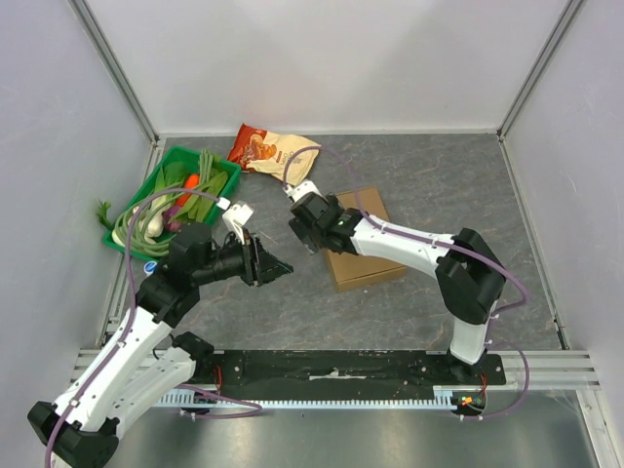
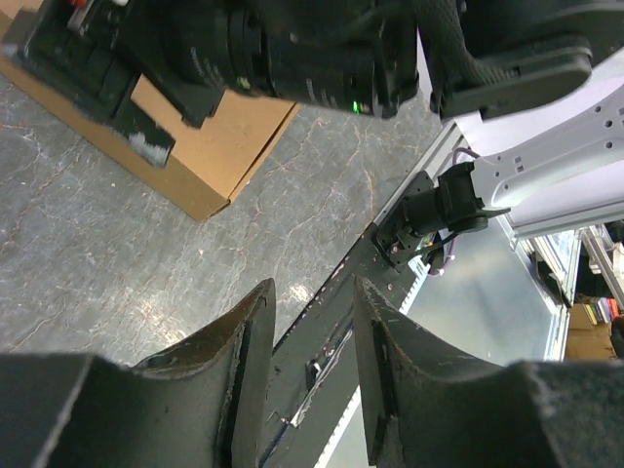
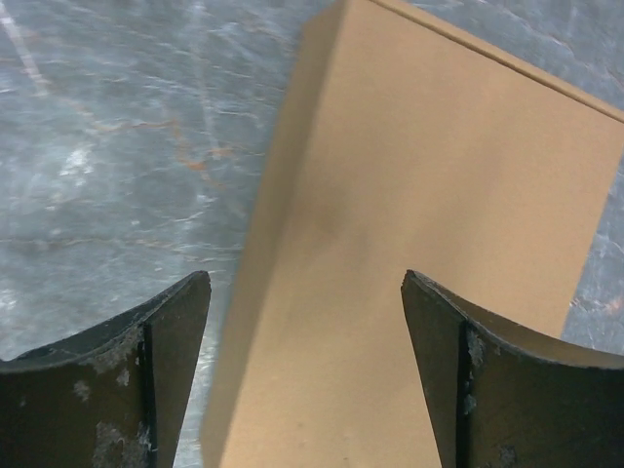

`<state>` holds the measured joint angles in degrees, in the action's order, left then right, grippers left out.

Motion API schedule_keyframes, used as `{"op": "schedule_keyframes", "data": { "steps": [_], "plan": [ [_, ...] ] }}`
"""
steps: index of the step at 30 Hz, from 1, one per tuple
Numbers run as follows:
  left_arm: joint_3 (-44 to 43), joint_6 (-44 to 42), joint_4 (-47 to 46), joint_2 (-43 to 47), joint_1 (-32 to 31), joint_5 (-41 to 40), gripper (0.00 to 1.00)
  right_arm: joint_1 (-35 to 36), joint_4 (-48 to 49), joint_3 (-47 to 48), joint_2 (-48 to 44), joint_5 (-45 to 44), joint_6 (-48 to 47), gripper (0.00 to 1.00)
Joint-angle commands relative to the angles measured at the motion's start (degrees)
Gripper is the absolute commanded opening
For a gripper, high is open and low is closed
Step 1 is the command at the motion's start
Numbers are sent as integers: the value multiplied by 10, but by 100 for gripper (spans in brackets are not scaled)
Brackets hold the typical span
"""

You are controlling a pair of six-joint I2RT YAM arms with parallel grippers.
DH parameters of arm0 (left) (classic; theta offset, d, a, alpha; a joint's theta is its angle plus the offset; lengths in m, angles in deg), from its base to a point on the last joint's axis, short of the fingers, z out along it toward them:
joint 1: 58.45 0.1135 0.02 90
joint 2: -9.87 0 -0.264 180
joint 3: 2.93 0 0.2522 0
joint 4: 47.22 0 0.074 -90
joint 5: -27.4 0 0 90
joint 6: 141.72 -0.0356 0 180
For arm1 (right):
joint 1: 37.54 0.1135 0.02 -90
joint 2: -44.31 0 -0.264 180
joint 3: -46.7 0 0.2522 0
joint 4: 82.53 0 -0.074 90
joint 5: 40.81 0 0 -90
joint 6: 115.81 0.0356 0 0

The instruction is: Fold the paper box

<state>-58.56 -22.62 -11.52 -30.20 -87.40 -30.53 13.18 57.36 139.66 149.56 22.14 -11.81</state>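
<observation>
Green crate (image 1: 222, 167) holds vegetables (image 1: 191, 191); paper box (image 1: 367, 265) closed

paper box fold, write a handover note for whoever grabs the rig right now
Left gripper: open, empty, left of the box in the top view, apart from it.
Right gripper: open wide, empty, above the paper box, not gripping it.
Box: lies flat on the table, partly under the right arm.
Done: it looks like a closed rectangular box with a smooth top face.
Left: probably only checking the tabs, which I cannot see, and backing both arms off.
</observation>
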Motion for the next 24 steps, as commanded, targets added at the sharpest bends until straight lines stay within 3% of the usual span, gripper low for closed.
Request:
{"op": "schedule_keyframes", "data": {
  "steps": [1,14,24],
  "plan": [
    [-12,3,2,10,1,9,44,24,9,27,20,-8,-11,88],
    [-12,-16,24,29,1,5,45,21,11,6,85,-173,-51,77],
    [-18,-41,19,20,1,26,45,-91,15,-38,72,-135,-53,74]
  ]
}}
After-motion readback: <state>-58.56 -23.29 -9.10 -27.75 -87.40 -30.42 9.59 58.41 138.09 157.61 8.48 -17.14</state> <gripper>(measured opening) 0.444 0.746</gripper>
